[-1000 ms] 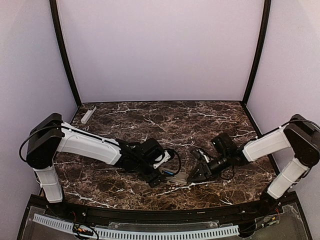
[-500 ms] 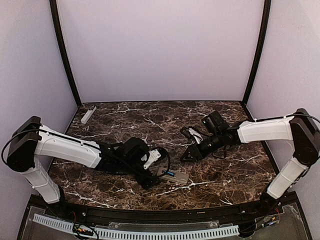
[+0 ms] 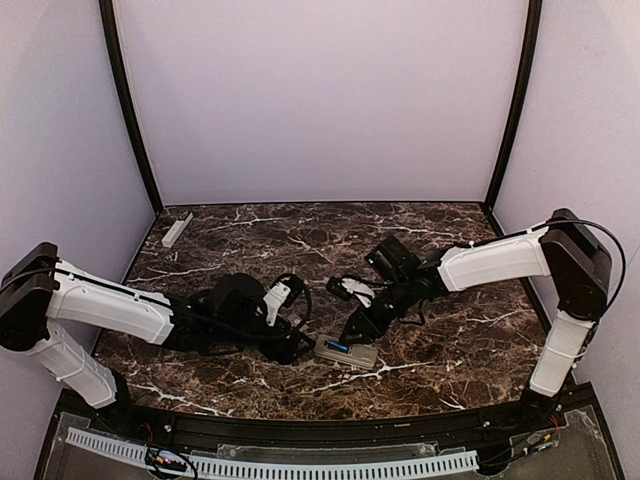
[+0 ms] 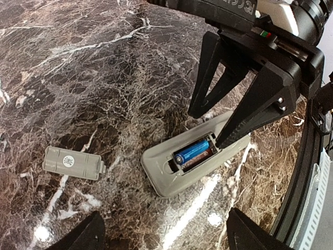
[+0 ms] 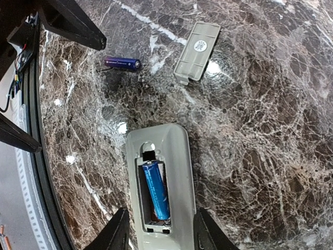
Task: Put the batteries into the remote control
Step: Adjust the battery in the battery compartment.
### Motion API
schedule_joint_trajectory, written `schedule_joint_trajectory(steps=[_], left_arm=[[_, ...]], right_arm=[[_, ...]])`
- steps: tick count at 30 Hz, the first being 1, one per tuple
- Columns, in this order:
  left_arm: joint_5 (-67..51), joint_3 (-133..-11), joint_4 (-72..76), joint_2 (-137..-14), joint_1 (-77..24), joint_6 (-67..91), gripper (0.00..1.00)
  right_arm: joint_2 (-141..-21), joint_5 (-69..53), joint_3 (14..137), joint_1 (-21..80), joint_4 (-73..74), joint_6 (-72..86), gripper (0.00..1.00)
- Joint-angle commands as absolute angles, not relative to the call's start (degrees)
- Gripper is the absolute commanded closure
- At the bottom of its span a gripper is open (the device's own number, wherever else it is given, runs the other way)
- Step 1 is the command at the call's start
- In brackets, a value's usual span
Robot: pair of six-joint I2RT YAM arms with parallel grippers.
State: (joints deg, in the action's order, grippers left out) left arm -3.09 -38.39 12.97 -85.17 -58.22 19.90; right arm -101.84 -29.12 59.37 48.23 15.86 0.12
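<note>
Blue shows in only one slot: a single battery (image 5: 156,190) lies seated in the open compartment of the remote control (image 5: 179,151), which rests face down on the marble tabletop (image 5: 250,130) near the front edge. The second battery (image 5: 122,63) lies loose on the table, well apart from the remote, with the detached battery cover (image 5: 197,50) near it. The right gripper (image 4: 208,127) hovers over the compartment end, jaws partly spread and holding nothing, one fingertip on each side of the remote. The left gripper (image 4: 165,213) is released too, its fingers wide apart and empty, pointed at the remote.

Judging from this, the loose cell is the weak point. It is round and lies on a slick surface, so an off-centre pinch could send it rolling away. Nothing holds the remote down, so a press on a battery may skid it or pop the seated one out. Both arms crowd one spot, so a clash is possible.
</note>
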Motion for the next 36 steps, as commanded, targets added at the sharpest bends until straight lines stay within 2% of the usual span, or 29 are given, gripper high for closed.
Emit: schedule_joint_trajectory(steps=[1, 7, 15, 23, 31, 36], left_arm=[[-3.82, -35.89, 17.55, -84.06, -57.44, 25.33, 0.2], [-2.9, -34.39, 21.14, -84.75, -57.31, 31.02, 0.29], [-4.09, -34.32, 24.57, -87.7, -57.43, 33.79, 0.46], [-4.9, -35.24, 26.02, -89.39, -57.5, 33.83, 0.55], [-5.68, -34.98, 28.97, -89.45, -58.55, 33.55, 0.57], [-5.55, -33.16, 31.45, -88.57, -58.54, 32.74, 0.63]], right_arm=[[-103.14, -26.03, 61.06, 50.02, 17.08, -2.49, 0.61], [-103.6, -22.18, 60.54, 52.25, 18.16, -3.24, 0.62], [-104.03, -17.42, 60.21, 53.68, 18.85, -3.25, 0.65], [-102.22, -18.23, 60.13, 53.79, 18.98, -2.5, 0.68], [-103.36, -17.38, 60.45, 53.84, 19.9, -2.81, 0.68], [-102.87, -16.48, 59.9, 54.47, 19.99, -2.28, 0.69]])
